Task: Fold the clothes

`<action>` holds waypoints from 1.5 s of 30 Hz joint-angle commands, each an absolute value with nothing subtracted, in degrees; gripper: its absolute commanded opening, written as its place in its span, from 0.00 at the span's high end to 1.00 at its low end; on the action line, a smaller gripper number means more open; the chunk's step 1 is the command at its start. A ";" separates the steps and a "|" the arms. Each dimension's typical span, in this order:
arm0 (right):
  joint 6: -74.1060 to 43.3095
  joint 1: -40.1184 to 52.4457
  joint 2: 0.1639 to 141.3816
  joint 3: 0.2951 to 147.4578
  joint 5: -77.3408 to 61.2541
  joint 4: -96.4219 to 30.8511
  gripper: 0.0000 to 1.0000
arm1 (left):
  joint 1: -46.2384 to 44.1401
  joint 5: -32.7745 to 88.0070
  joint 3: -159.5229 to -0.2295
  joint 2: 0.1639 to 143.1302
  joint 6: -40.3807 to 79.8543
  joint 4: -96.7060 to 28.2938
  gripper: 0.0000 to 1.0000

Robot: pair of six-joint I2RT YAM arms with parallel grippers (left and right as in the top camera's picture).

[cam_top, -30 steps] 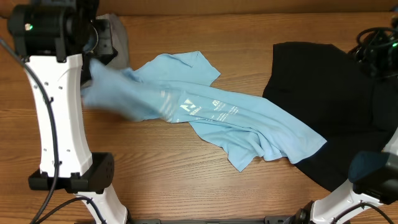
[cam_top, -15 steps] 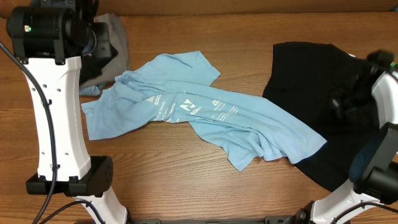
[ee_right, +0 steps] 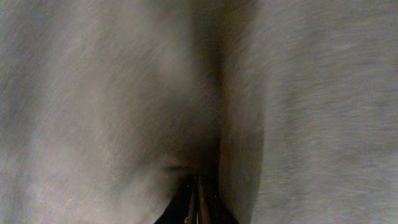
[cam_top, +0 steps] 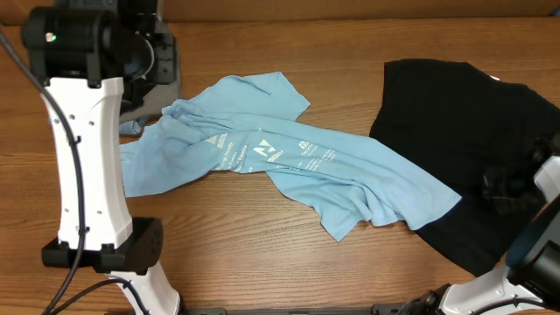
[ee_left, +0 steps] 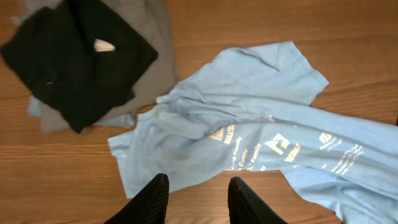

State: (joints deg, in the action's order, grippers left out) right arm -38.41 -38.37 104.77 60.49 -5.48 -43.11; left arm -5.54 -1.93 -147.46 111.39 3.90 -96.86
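Dropped: the left end of the blue T-shirt [cam_top: 289, 166], a blur in mid-air beside the left arm a second ago, now lies spread on the table [cam_top: 262, 262]. The left gripper [ee_left: 199, 182] has let it go and hangs above it, fingers parted. The right gripper [ee_right: 198, 200] has travelled from the far edge down across the black shirt [cam_top: 446, 114] and closed on a fold of it.

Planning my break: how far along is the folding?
Done, apparently: a black-and-grey stack sits at far left. In hand: the right gripper is shut on the black garment; the left gripper hangs open, empty, over the blue T-shirt. Left: that shirt lies rumpled and unfolded, the black garment too.
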 commanded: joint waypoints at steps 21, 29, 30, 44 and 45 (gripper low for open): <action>-25.10 -56.62 106.91 94.19 -23.35 -55.59 0.89 | -13.61 15.55 -142.12 118.32 -11.22 -95.53 0.46; -20.56 -50.52 97.62 94.50 -32.38 -58.96 0.70 | -22.85 10.11 -136.44 132.29 -14.96 -77.67 0.33; -20.43 -49.89 96.07 94.50 -33.04 -59.29 0.69 | -23.16 8.73 -136.44 133.78 -14.74 -75.40 0.28; -19.42 -37.56 78.85 94.48 -33.10 -66.02 0.60 | -23.64 4.40 -136.44 151.48 -15.42 -55.40 0.07; -19.38 -37.54 78.87 94.48 -33.10 -66.78 0.59 | -23.66 4.40 -136.44 151.92 -15.42 -55.33 0.09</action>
